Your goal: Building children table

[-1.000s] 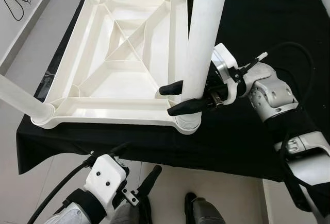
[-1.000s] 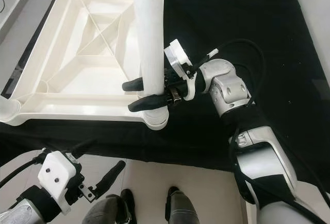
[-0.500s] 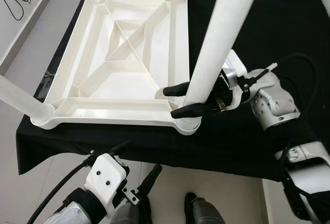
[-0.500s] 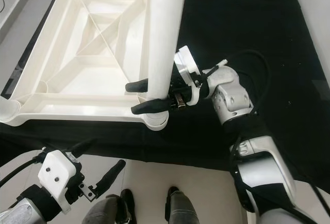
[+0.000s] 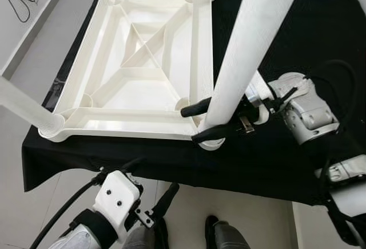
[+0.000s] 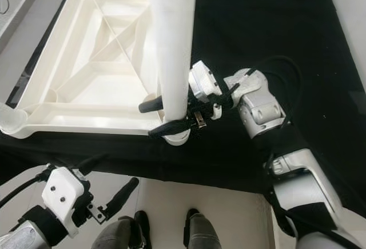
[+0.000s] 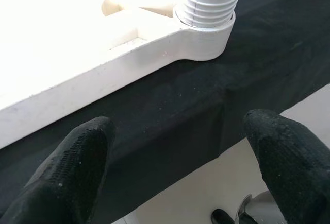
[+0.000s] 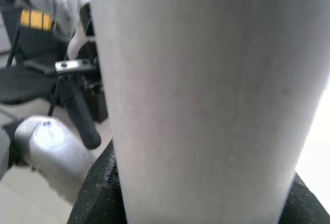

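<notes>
Here the right hand [image 5: 205, 122] grips a white leg [image 5: 251, 48] (upturned tabletop [image 5: 143, 66] on black cloth [image 5: 297, 26]).

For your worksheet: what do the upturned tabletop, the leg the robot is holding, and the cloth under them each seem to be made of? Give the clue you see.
Tabletop: probably moulded plastic, white and smooth, judging by its thin cast ribs.
Leg: likely the same plastic, matte white tube; its ridged end looks moulded. The right gripper clamps it.
Cloth: black woven fabric, matte, draping over the edge.
</notes>
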You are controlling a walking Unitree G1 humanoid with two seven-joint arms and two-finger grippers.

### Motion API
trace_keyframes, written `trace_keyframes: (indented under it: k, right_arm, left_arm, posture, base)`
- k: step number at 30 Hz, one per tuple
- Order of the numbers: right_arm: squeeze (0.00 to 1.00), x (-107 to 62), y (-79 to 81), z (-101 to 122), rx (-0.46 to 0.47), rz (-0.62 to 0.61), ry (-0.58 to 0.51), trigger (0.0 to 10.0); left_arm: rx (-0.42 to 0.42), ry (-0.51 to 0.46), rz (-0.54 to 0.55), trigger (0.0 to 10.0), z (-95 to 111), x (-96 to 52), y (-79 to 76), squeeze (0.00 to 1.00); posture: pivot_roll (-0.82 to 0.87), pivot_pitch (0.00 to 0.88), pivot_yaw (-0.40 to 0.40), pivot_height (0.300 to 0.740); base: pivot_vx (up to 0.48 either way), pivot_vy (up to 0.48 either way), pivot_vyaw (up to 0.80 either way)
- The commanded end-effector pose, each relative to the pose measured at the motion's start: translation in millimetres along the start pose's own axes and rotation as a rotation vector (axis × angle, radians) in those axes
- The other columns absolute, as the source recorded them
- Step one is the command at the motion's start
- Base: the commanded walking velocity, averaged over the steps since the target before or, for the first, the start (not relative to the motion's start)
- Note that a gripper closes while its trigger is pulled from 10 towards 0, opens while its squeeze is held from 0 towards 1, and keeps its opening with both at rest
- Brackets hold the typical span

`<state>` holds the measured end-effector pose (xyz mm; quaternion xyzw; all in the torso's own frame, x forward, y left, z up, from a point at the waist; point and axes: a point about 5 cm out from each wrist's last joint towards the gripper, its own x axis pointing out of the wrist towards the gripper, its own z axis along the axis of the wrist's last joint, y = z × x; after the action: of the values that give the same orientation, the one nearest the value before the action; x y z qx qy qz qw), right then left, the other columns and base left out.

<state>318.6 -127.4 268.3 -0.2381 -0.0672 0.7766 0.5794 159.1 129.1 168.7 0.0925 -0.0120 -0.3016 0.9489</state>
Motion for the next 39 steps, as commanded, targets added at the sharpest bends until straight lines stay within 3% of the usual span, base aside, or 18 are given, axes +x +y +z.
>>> trace_keyframes:
  k: [1,12,19,31,39]
  right_arm:
    - [0.0,10.8,17.6,-38.4,0.17,0.067,0.097,10.0]
    - [0.0,12.2,7.7,-27.8,0.219,0.044,-0.023,10.0]
    - [0.0,9.1,-1.4,-30.4,0.235,-0.046,-0.079,10.0]
    - [0.0,11.4,15.5,-35.8,0.239,-0.058,-0.078,10.0]
    - [0.0,13.0,15.6,-36.6,0.232,-0.125,-0.05,10.0]
  left_arm:
    - [-0.015,0.024,-0.001,10.0,-5.0,-1.4,-1.6,0.0]
    - [-0.017,0.021,0.001,10.0,-5.4,-0.9,-2.3,0.0]
    - [-0.019,0.021,0.002,10.0,-5.8,-0.8,-3.2,0.0]
    - [-0.021,0.018,-0.001,10.0,-5.6,0.8,-2.7,0.0]
    - [-0.021,0.017,0.0,10.0,-5.6,0.8,-2.9,0.0]
  posture:
    - [0.08,0.364,0.044,0.74]
    - [0.08,0.355,0.038,0.74]
    - [0.08,0.352,0.038,0.74]
    - [0.07,0.354,0.04,0.74]
    - [0.06,0.355,0.038,0.74]
  base:
    - [0.0,0.0,0.0]
    - [0.0,0.0,0.0]
    - [0.0,0.0,0.0]
    - [0.0,0.0,0.0]
    - [0.0,0.0,0.0]
